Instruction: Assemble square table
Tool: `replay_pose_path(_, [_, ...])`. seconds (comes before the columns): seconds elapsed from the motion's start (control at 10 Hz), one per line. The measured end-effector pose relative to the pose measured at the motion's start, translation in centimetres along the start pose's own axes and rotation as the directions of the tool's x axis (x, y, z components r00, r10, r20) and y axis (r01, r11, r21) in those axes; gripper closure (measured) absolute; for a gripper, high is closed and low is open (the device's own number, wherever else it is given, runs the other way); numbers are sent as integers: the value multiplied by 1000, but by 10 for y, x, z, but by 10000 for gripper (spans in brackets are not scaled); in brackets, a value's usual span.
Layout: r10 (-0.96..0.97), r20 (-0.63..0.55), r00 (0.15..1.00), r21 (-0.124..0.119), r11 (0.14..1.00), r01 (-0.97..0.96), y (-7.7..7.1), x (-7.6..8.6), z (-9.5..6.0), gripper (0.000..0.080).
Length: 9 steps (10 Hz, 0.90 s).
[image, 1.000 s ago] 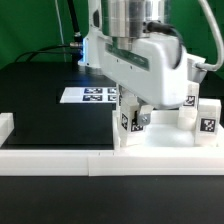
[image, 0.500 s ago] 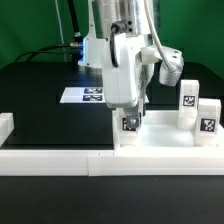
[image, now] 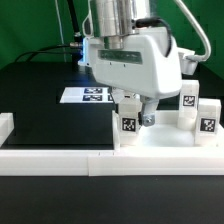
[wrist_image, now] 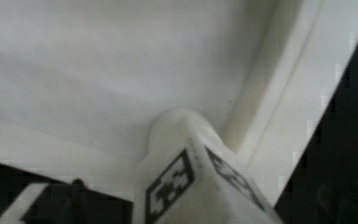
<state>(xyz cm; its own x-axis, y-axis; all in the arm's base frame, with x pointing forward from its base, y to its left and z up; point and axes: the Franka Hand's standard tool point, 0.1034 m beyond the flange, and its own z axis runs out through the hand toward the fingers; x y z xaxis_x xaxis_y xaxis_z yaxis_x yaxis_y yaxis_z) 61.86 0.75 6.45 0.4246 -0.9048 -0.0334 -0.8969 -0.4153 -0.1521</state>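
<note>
Square table point(image: 165, 140) parts are gathered at the front right corner of the black desk point(image: 50, 110), as seen in the exterior view: the flat white slab lies just behind the long low white border wall point(image: 60, 160), which runs along the desk's front edge. One block leg point(image: 128, 118) is seen standing upright at the slab's near corner, on the exterior view's left, its tagged face turned to the camera. Two more legs point(image: 198, 117) are seen upright at the slab's far side, on the exterior view's right, close beside each other.

The arm is posed nearly vertical above the slab, its broad white wrist housing held over the upright leg. The gripper point(image: 134, 106) is lowered around the top of that leg; the fingers point(image: 147, 118) are seen spread apart, and whether either pad touches the leg cannot be told.

All furniture parts are of smooth, matte white plastic with rounded edges, and the legs are stamped with black-and-white square tags. In the wrist view the rounded lower end of the leg point(wrist_image: 190, 165) and its two tagged faces are shown against the slab's plain surface point(wrist_image: 105, 70). The marker board point(image: 90, 95), thin and flat, lies toward the desk's back edge.
</note>
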Motion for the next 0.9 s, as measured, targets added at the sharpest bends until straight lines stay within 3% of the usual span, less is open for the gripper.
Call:
replay_pose_path(0.3, [-285, -3, 959, -7, 959, 285, 1, 2, 0, 150])
replay_pose_path(0.5, [-591, -13, 807, -20, 807, 591, -4, 7, -3, 150])
replay_pose_path(0.6, [-580, -12, 814, -21, 814, 580, -2, 7, -2, 150])
replay_pose_path(0.7, [-540, -12, 842, -20, 842, 540, -2, 7, -2, 235])
replay_pose_path(0.9, [-543, -12, 840, -21, 840, 543, -2, 7, -2, 511])
